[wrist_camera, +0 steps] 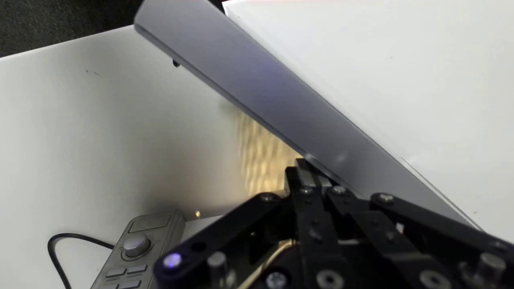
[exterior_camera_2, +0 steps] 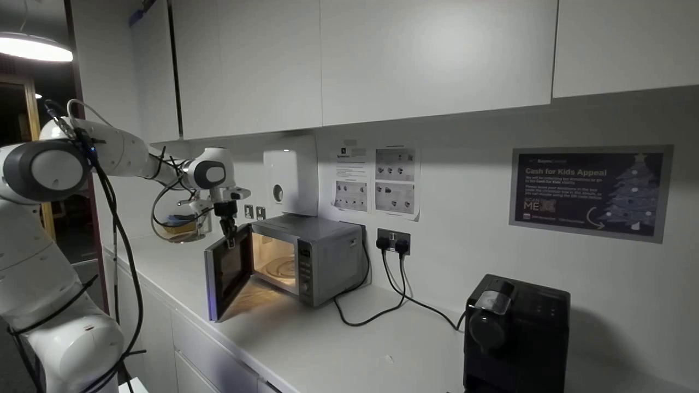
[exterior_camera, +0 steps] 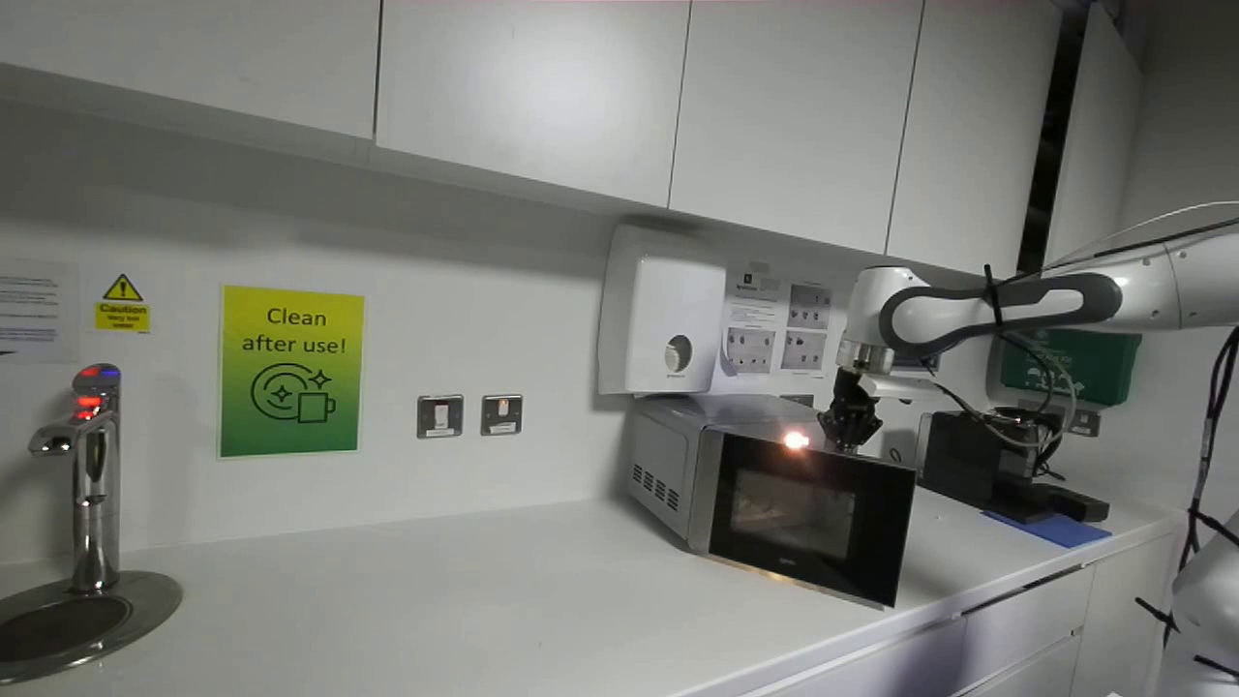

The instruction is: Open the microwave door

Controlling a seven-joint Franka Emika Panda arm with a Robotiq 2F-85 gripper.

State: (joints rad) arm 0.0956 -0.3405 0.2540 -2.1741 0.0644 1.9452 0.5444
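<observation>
Getting a well-open microwave door [exterior_camera_2: 232,267] here, angled out from the grey microwave [exterior_camera_2: 336,256], with its free edge close to the front edge of the white counter [exterior_camera: 436,600]. Seeing a wedge of open room between inner side and lit cavity [exterior_camera_2: 273,249], plus a long stretch of counter on the outer side, right across to the chrome tap [exterior_camera: 94,503]. Spotting the gripper [exterior_camera_2: 231,243] inside that wedge: closed, with fingers together, reaching just below the door's top edge, right beside the inner side; touching or not, cannot tell. And standing upright, with its long axis level, running from hinge out toward the counter's front, with dark glass [exterior_camera: 794,508] facing the tap end. Catching a warm glow [wrist_camera: 261,156] on the counter below. Looking up to white cupboards [exterior_camera: 803,126], back to a white dispenser box [exterior_camera: 663,310] and printed sheets [exterior_camera_2: 394,183] on the wall, and across to a black coffee machine [exterior_camera_2: 524,333].
</observation>
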